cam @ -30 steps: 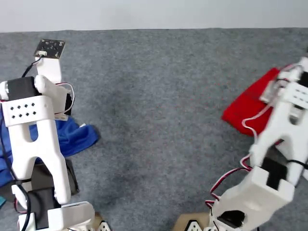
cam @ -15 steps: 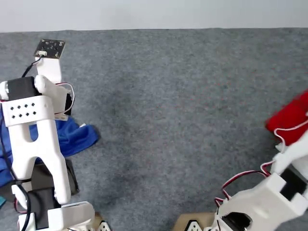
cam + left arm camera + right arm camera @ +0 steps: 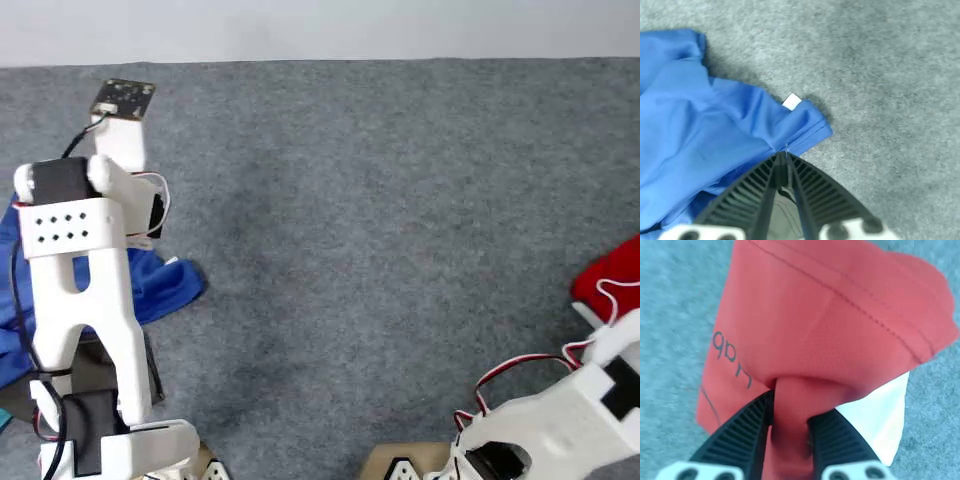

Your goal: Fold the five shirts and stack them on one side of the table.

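Left gripper [image 3: 785,159]: jaws pressed together, empty, above the hem of the blue shirt [image 3: 705,140]. The bulk of that shirt spreads away from the tips to one side and back beneath the jaws, rumpled, with creases. A small white tag [image 3: 791,101] sits on the hem just ahead of the tips. Bare grey table covering [image 3: 890,75] lies on the other side of the jaws.

Right gripper [image 3: 790,402]: jaws clamped on a bunched fold of the red shirt [image 3: 830,315], which fans out ahead of the tips. Dark lettering shows on the fabric beside one jaw. A white patch [image 3: 885,415] shows under the red cloth beside the other jaw; what it is cannot be told.

High view: the blue shirt [image 3: 165,285] lies beside and under the left arm [image 3: 75,260], over a dark item [image 3: 150,372] near the arm's base. The red shirt [image 3: 612,275] is by the right arm [image 3: 560,425].
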`<control>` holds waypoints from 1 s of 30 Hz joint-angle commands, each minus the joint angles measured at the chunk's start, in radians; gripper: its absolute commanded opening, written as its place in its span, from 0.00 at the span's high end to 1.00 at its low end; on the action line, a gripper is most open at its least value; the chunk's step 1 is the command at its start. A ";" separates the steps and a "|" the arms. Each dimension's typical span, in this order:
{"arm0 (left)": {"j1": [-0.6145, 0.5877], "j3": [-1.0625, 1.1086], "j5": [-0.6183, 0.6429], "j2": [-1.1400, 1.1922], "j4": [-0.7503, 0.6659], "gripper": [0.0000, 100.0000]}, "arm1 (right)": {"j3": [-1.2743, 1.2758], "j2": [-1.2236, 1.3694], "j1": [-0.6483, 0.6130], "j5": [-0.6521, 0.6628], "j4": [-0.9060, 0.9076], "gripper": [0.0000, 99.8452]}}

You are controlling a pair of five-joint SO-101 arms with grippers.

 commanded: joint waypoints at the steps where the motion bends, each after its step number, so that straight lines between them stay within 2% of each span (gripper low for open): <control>1: 0.017 -0.002 -0.003 -0.038 0.017 0.99 | -0.011 0.012 0.035 0.043 -0.019 0.99; 17: 0.011 -0.002 -0.002 -0.048 0.018 0.99 | -0.015 0.150 0.079 0.224 -0.180 0.97; 23: 0.011 -0.002 -0.002 -0.048 0.018 0.99 | -0.017 0.145 0.099 0.221 -0.182 0.84; 30: 0.011 -0.002 -0.002 -0.048 0.018 0.99 | -0.046 -0.004 0.107 0.153 -0.137 0.84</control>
